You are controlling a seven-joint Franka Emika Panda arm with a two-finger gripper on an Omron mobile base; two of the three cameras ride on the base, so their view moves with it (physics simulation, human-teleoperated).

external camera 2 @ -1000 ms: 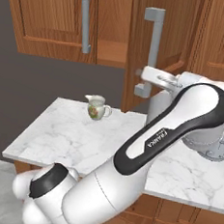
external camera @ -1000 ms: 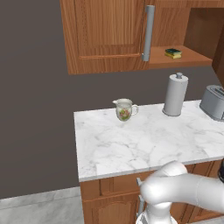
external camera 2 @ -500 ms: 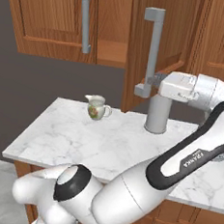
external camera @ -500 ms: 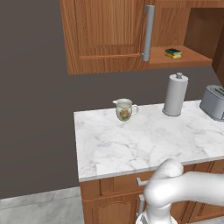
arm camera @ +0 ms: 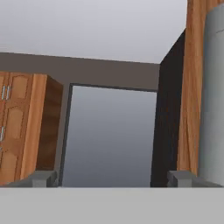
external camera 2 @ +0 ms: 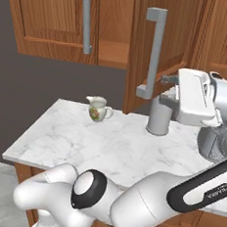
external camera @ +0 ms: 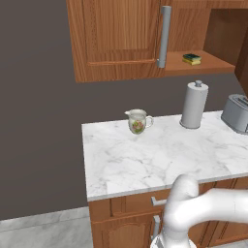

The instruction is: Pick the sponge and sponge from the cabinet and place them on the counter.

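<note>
Overhead, the reddish-brown wooden wall cabinet (external camera: pixel 121 38) stands open on its right side, long grey metal bar handle (external camera: pixel 164 36) on the door edge. On its wooden shelf (external camera: pixel 196 67) lies a small yellow sponge with dark green top (external camera: pixel 192 58); I cannot tell whether it is one sponge or two stacked. Below, on the white marble counter (external camera: pixel 145 160): floral ceramic jug (external camera: pixel 138 121), grey paper-towel roll (external camera: pixel 193 104), silver toaster (external camera: pixel 237 113) at the right edge. My jaws are spread wide and empty, raised beside the open cabinet door, well above the counter; my gripper (external camera 2: pixel 168 89) is to the right of the roll.
</note>
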